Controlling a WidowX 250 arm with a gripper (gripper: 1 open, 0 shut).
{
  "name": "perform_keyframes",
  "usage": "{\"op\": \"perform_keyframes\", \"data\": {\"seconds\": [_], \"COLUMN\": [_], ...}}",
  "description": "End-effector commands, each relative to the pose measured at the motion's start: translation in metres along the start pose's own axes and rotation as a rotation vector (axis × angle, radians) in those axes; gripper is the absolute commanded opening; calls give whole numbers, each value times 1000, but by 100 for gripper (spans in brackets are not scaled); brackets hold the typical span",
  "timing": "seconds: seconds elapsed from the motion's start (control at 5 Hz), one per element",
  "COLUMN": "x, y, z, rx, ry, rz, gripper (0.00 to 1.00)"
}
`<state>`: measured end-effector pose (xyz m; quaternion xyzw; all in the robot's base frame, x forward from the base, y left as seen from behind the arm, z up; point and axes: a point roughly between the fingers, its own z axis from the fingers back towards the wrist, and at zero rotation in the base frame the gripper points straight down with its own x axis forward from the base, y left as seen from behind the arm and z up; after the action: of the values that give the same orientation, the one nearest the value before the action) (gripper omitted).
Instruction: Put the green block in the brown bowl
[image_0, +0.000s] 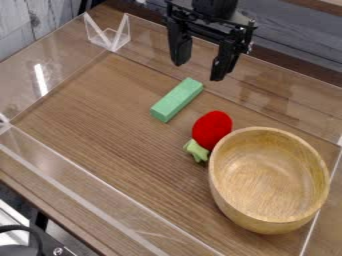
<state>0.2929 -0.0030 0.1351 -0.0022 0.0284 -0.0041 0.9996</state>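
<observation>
While the brown bowl sits apart, open jaws hover near the green block.

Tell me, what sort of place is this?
Probably a robot test bench or lab: a wooden tabletop with cables at its edge, a black mechanical arm reaching over it, and toy-like items such as a green block and a brown bowl.
</observation>
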Motion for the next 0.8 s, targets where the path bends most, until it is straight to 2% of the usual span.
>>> {"op": "perform_keyframes", "data": {"seconds": [0.0,0.2,0.6], "x": [1,-2,-5], "y": [7,19,43], "z": [-10,-26,-55], "rx": [6,11,-3], "ry": [14,36,27], "rz": [-16,-73,-169], "gripper": [100,100,100]}}
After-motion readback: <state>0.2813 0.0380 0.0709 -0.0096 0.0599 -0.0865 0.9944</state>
